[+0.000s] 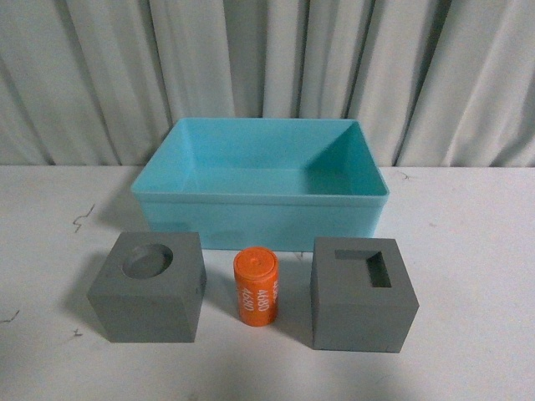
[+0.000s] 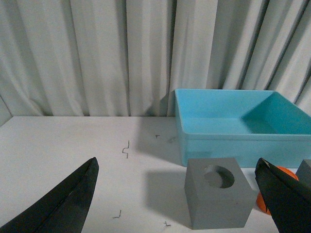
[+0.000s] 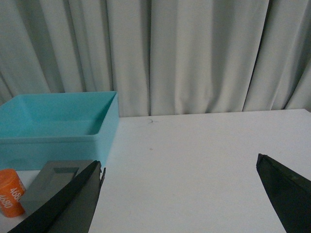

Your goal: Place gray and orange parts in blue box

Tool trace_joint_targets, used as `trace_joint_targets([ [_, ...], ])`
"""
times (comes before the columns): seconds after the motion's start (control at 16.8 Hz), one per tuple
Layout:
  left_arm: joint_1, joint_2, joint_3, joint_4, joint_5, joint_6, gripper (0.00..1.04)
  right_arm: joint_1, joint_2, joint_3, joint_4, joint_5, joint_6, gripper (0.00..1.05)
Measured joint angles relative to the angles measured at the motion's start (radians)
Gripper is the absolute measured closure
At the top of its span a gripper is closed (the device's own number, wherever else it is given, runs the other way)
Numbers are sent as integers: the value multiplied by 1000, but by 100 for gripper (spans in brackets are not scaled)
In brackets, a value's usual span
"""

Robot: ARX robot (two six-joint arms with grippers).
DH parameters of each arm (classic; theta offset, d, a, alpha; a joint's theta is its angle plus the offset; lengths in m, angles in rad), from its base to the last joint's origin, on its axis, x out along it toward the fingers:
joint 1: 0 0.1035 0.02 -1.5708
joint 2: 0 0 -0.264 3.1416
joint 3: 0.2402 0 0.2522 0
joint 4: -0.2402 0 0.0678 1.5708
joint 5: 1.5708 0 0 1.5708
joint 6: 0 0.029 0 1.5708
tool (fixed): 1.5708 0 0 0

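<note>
The blue box [image 1: 259, 213] stands empty at the middle back of the white table. In front of it sit the gray cube with a round recess [image 1: 150, 286], the orange cylinder with white digits [image 1: 255, 286] and the gray cube with a rectangular recess [image 1: 361, 292]. Neither arm shows in the front view. My left gripper [image 2: 177, 194] is open and empty, well above the table, with the round-recess cube [image 2: 218, 198] between its fingers and further off. My right gripper [image 3: 180, 189] is open and empty, to the right of the rectangular-recess cube [image 3: 51, 182] and the cylinder [image 3: 9, 191].
A pale curtain [image 1: 267, 58] hangs behind the table. Small dark marks [image 1: 81, 219] dot the table's left side. Bare white tabletop [image 3: 204, 145] lies to the right of the box [image 3: 58, 133].
</note>
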Motion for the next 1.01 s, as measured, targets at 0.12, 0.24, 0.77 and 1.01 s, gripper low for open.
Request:
trace_joint_targets([
  [0.12,0,0,0,0,0,0,7,0,0,0,0,0,0,6],
  [0.24,0,0,0,0,0,0,7,0,0,0,0,0,0,6],
  [0.77,0,0,0,0,0,0,7,0,0,0,0,0,0,6],
  [1.01,0,0,0,0,0,0,7,0,0,0,0,0,0,6],
])
